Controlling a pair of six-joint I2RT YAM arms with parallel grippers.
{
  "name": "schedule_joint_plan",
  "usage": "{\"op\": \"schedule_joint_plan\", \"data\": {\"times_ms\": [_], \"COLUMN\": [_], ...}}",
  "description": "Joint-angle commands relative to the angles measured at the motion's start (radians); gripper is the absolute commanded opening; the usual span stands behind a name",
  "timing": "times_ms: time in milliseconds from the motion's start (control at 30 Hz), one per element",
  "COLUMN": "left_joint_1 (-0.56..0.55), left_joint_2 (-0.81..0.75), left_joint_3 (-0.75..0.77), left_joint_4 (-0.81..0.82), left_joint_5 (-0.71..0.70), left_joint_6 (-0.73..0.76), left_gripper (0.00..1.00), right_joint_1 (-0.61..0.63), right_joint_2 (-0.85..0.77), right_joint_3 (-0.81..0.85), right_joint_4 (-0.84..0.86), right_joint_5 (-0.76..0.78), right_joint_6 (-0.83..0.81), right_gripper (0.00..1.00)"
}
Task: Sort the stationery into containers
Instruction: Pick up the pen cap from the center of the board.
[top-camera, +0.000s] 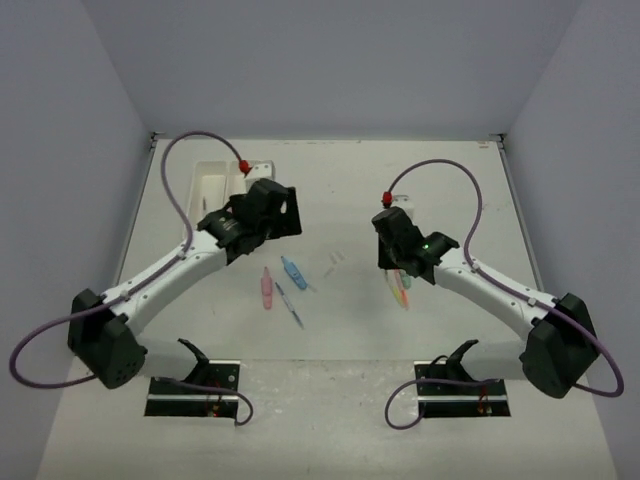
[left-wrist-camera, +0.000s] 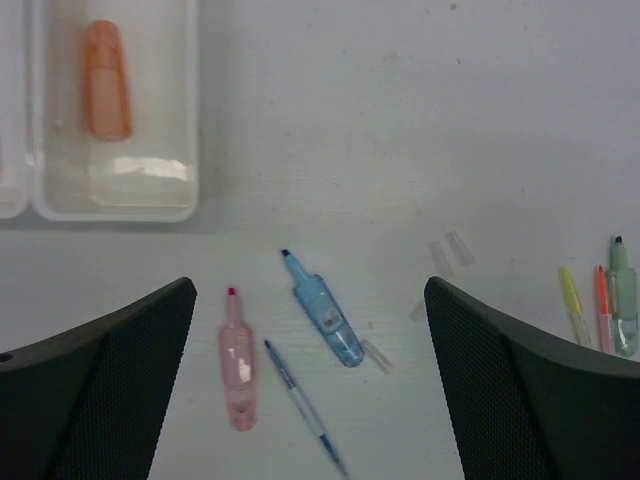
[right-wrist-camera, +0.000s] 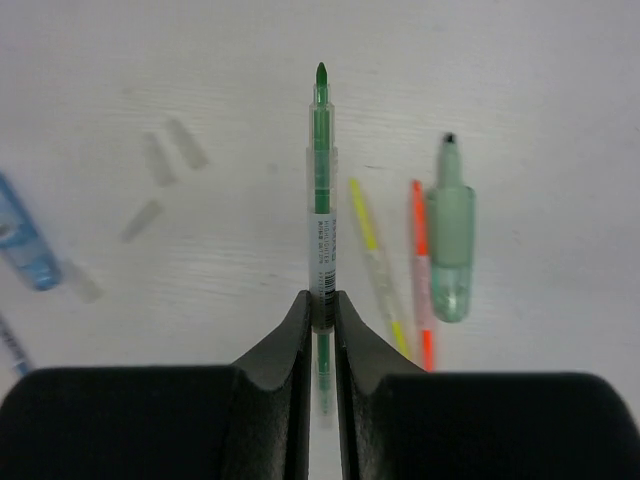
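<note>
Upper left, the tray (left-wrist-camera: 150, 195) holds one orange piece (left-wrist-camera: 105, 80). The left gripper (left-wrist-camera: 308, 290) hangs spread over a pink marker (left-wrist-camera: 238, 365) and a blue marker (left-wrist-camera: 325, 315). The right gripper (right-wrist-camera: 320, 300) pinches a green pen (right-wrist-camera: 320, 170). I judge the next move is to carry it left to the tray.

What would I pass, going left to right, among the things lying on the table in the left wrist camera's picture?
Orange piece in the white tray → pink highlighter → blue highlighter → clear caps → yellow marker → orange marker → pale green highlighter.
</note>
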Motion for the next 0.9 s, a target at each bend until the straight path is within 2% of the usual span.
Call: {"op": "schedule_joint_plan", "data": {"times_ms": [0, 167, 233, 300, 433, 633, 667, 733, 867], "left_joint_1": [-0.121, -0.22, -0.243, -0.246, -0.252, -0.252, -0.252, -0.252, -0.252], "left_joint_2": [0.219, 0.419, 0.507, 0.594, 0.696, 0.758, 0.763, 0.763, 0.771], "left_joint_3": [0.085, 0.194, 0.259, 0.313, 0.412, 0.422, 0.42, 0.415, 0.413], "left_joint_4": [0.035, 0.044, 0.037, 0.033, -0.021, -0.063, -0.071, -0.075, -0.082], "left_joint_5": [-0.12, -0.134, -0.135, -0.1, -0.098, -0.105, -0.112, -0.116, -0.123], "left_joint_6": [-0.228, -0.396, -0.446, -0.466, -0.498, -0.538, -0.546, -0.553, -0.562], "left_gripper": [0.93, 0.79, 0.7, 0.6, 0.5, 0.46, 0.43, 0.42, 0.34], "right_joint_1": [-0.094, -0.18, -0.195, -0.197, -0.2, -0.203, -0.203, -0.202, -0.203], "right_joint_2": [-0.117, -0.231, -0.265, -0.277, -0.29, -0.319, -0.322, -0.321, -0.311], "right_joint_3": [-0.061, -0.097, -0.108, -0.118, -0.144, -0.165, -0.165, -0.167, -0.168], "right_joint_4": [-0.043, -0.042, -0.043, -0.041, -0.035, -0.013, -0.009, -0.005, 0.005], "right_joint_5": [0.074, 0.102, 0.1, 0.101, 0.1, 0.078, 0.074, 0.071, 0.059], "right_joint_6": [0.052, 0.04, 0.027, 0.026, 0.016, 0.001, 0.0, -0.004, -0.008], "right_gripper": [0.0, 0.0, 0.0, 0.0, 0.0, 0.0, 0.0, 0.0, 0.0]}}
